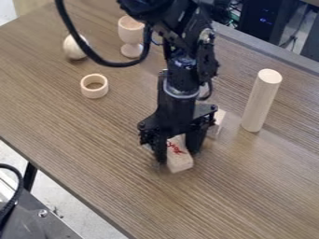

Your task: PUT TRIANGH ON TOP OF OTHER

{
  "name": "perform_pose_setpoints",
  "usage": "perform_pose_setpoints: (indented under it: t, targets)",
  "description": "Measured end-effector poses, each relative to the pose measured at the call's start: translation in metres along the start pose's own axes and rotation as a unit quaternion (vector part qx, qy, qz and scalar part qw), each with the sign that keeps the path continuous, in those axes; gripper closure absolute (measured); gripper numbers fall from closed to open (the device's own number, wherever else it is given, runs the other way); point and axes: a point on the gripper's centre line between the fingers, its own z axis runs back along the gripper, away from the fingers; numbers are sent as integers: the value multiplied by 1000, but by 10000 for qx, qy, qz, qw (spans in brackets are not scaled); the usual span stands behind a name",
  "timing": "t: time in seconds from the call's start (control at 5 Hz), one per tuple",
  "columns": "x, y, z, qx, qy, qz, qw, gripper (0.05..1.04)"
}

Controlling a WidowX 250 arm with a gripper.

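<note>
Whether the pale, red-marked wooden block (180,162) is clenched by the black gripper (179,157) cannot be told; it is seen camera-side of the tall, pale wooden cylinder (261,100), beside which the half-hidden pale block (218,123) could be knocked by a low swing.

Pale wooden block (180,161), red scrawl on its upper face, low at the desk (93,135)'s middle, partly hidden. Second pale piece (217,122) behind it, mostly hidden. Which is the triangle: cannot tell.
</note>
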Motion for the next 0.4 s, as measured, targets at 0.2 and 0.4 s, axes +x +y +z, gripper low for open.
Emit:
perform_pose_setpoints:
  t: [0.2,0.4]
  targets:
    - [-2,1,14,-54,-46,-55,10000,527]
    - [-1,-8,42,-336,-185,136,9992,527]
